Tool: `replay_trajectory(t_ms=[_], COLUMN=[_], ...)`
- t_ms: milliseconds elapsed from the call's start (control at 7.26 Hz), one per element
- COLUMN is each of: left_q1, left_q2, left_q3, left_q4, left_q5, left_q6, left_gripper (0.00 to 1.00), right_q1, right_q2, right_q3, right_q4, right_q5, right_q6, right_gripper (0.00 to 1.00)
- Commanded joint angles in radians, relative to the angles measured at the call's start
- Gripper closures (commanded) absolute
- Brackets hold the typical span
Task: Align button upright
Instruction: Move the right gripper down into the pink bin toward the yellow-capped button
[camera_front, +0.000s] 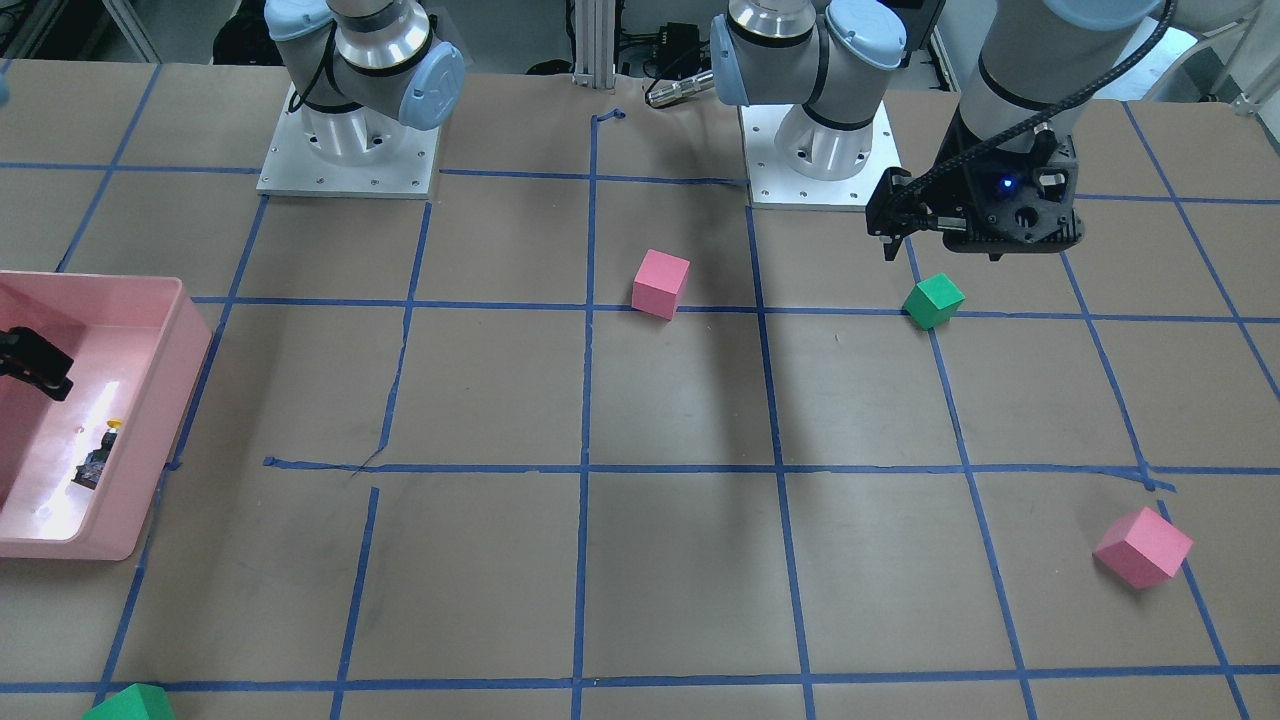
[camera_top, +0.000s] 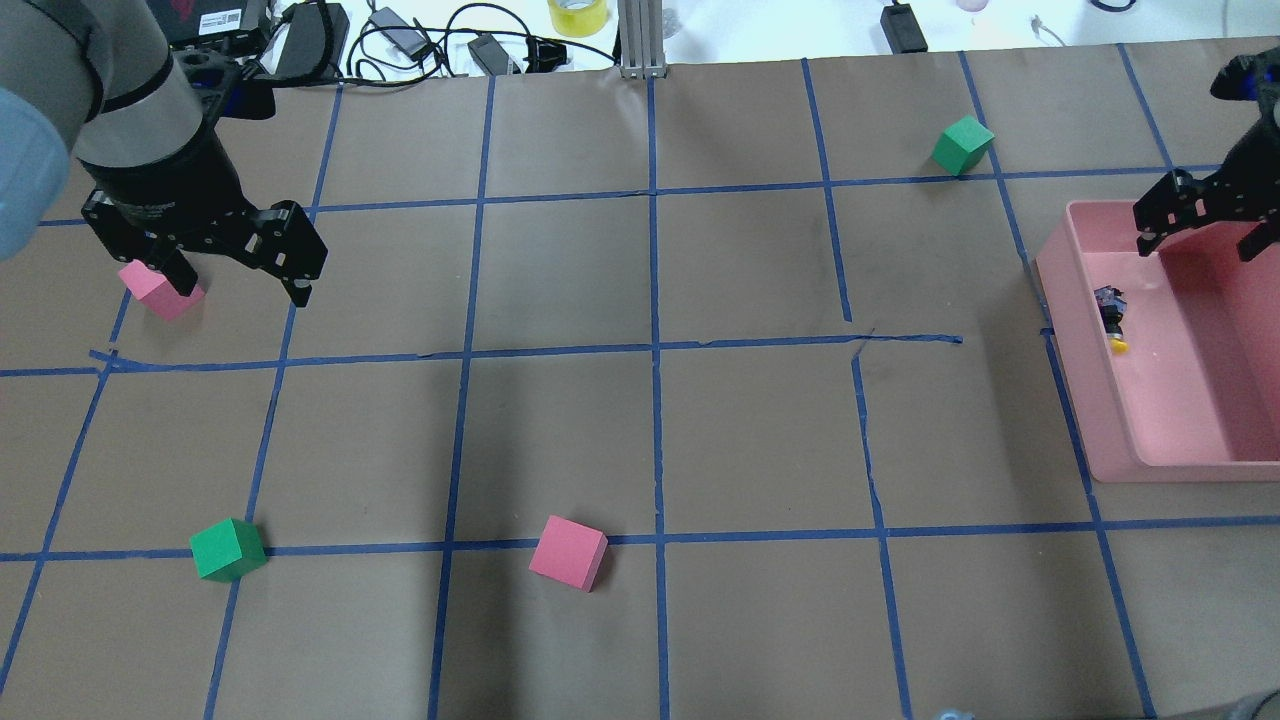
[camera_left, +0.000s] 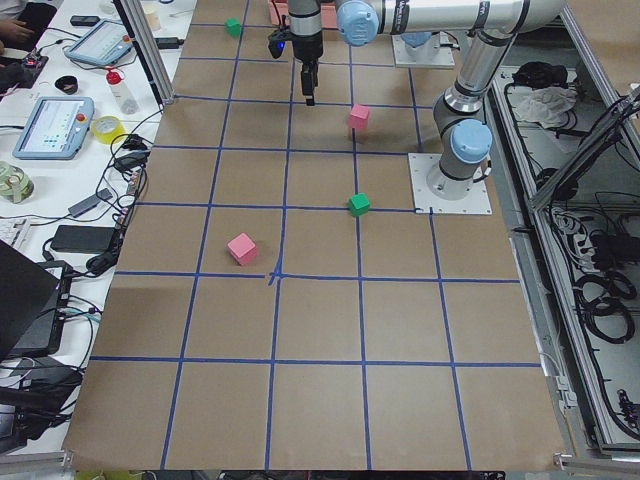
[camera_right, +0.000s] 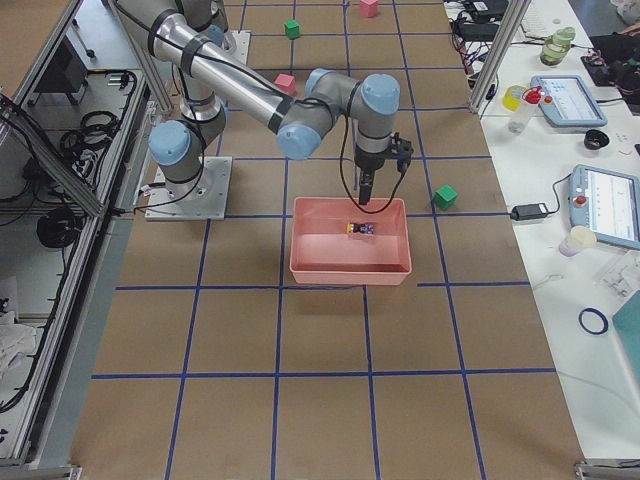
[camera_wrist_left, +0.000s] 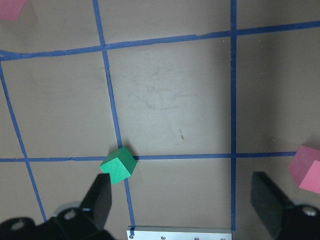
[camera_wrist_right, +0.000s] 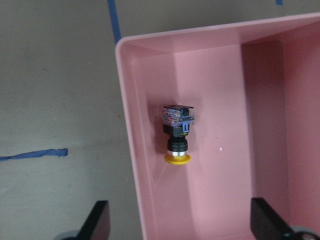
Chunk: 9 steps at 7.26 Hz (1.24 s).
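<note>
Table (camera_top: 560, 440): brown paper, blue tape grid. Pink bin (camera_wrist_right: 225, 190), robot's right end: holds the button (camera_wrist_right: 177, 135), lying on its side near the bin wall. Right gripper (camera_wrist_right: 179, 212): above bin, fingers apart, empty. Left gripper (camera_wrist_left: 180, 195): fingers apart, empty, green cube (camera_wrist_left: 118, 165) nearby. Side bench (camera_left: 60, 170): tablets (camera_left: 55, 125), cables.

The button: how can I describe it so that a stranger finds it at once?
Find the pink tray at the end of the table on the robot's right. The button lies on its side on the tray's floor, near one wall. It alone is inside, yellow-capped and slimmer than the pink cubes and green cubes outside.
</note>
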Motion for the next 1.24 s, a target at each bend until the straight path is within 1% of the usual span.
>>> replay_trajectory(t_ms=[0,138,276,413,689,964,1102], left_q1=[0.002,0.002,0.002,0.002,-0.001,-0.002,-0.004], left_q2=[0.003,0.002,0.000,0.000,0.017,0.016,0.032], left_q3=[-0.004,-0.007,-0.007,-0.007,-0.008,-0.011,-0.008], left_q4=[0.000,-0.002,-0.002,-0.002,-0.026,-0.047,-0.078], left_q5=[0.002,0.003,0.005,0.011,0.018,0.018,0.017], left_q6=[-0.007,-0.007,-0.007,-0.007,-0.008,-0.007,-0.005], left_gripper=[0.00,0.00,0.00,0.00,0.00,0.00,0.00], right_q1=[-0.060,-0.071,-0.073,-0.073,-0.073,-0.073,-0.073], right_q2=[0.044,0.057,0.098,0.128,0.139,0.173,0.178], right_q3=[0.126,0.143,0.145,0.145,0.145,0.145,0.147], right_q4=[-0.176,-0.237,-0.277,-0.285,-0.286,-0.322,-0.322], right_q5=[-0.001,-0.003,-0.003,-0.003,0.003,0.008,0.009], right_q6=[-0.019,-0.019,-0.019,-0.019,-0.019,-0.019,-0.018], right_gripper=[0.00,0.00,0.00,0.01,0.00,0.00,0.00])
